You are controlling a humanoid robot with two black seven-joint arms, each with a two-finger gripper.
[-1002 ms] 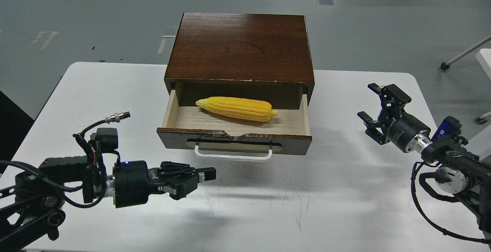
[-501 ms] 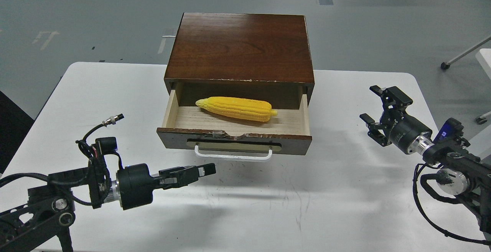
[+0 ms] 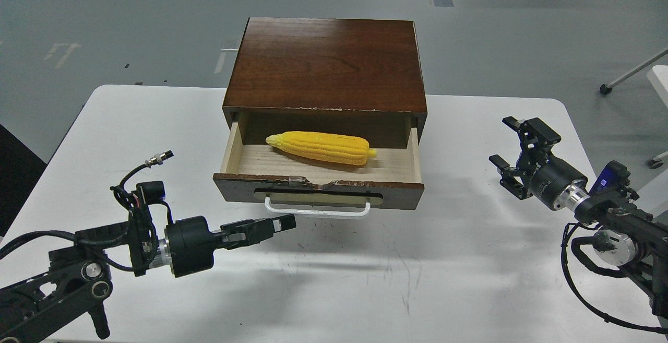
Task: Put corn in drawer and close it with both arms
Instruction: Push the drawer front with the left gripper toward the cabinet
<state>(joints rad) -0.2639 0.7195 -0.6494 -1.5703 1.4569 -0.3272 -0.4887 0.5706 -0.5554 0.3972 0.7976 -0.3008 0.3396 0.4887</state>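
The yellow corn lies lengthwise inside the open drawer, tapered end to the left, near the back. The drawer is pulled out of the dark wooden cabinet, and its white bar handle faces me. My left gripper is shut and empty. It points right, low over the table, its tips just in front of the handle's left part without touching it. My right gripper is open and empty, hovering to the right of the drawer, well apart from it.
The cabinet stands at the back middle of the white table. Grey floor lies beyond the table, with a wheeled stand leg at the far right. Bare table surface lies in front of the drawer and to both sides.
My left gripper has rolled about its axis to a thin side-on profile and crept slightly up and right toward the handle. The right gripper has barely moved. Corn and drawer have not moved.
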